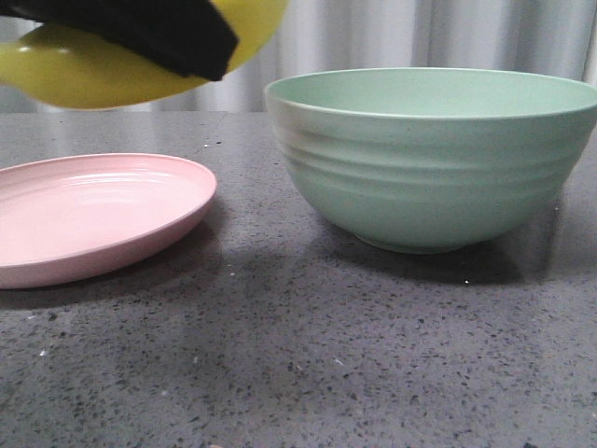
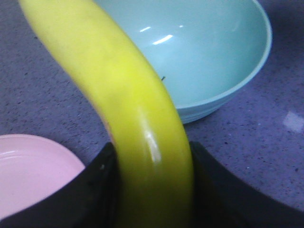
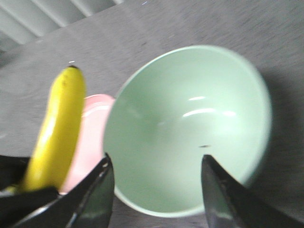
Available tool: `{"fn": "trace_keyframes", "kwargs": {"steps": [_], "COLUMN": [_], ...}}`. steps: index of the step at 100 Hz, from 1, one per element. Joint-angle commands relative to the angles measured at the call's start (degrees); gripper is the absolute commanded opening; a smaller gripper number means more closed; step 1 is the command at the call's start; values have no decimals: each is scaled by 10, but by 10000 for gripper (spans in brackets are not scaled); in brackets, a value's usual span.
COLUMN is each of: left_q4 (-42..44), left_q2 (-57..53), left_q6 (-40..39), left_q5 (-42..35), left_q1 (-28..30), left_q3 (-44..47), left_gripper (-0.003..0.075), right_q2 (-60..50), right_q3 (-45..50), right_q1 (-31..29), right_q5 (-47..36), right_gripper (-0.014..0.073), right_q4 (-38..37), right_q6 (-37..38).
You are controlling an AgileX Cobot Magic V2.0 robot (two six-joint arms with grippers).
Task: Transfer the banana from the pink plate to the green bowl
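Observation:
My left gripper (image 2: 154, 185) is shut on the yellow banana (image 2: 123, 95) and holds it in the air above the pink plate (image 1: 84, 215), at the top left of the front view, where a black finger (image 1: 168, 33) crosses the banana (image 1: 75, 75). The pink plate is bare. The green bowl (image 1: 438, 154) stands to the plate's right and is empty inside (image 2: 199, 52). My right gripper (image 3: 156, 171) is open and empty above the bowl (image 3: 190, 123). The banana (image 3: 59, 123) and part of the plate (image 3: 90, 142) also show in the right wrist view.
The dark speckled table (image 1: 298, 364) stretches in front of the plate and bowl. A pale pleated curtain (image 1: 410, 37) hangs behind the table.

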Motion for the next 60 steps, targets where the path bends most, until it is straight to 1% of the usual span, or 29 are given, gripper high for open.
{"fn": "trace_keyframes", "kwargs": {"steps": [1,21,38,52,60], "left_q4": [0,-3,-11,-12,-12], "left_q2": [-12,-10,0,1,1], "left_q6": [1,1,1,1,1], "left_q5": [-62,-68,-68,-68,-68], "left_q1": [-23,-48,-51,-51,-51], "left_q3": [-22,-22,-22,-22,-22], "left_gripper": [-20,-20,-20,-20,-20], "right_q2": [34,101,140,157,168], "right_q3": [-22,-22,-22,-24,-36], "right_q1": [29,112,175,202,205], "right_q5": [-58,-146,-206,-235,-230], "right_gripper": [346,346,346,346,346], "right_q4": [78,127,137,148,148], "right_q6": [-6,-6,-6,-6,-6]}}
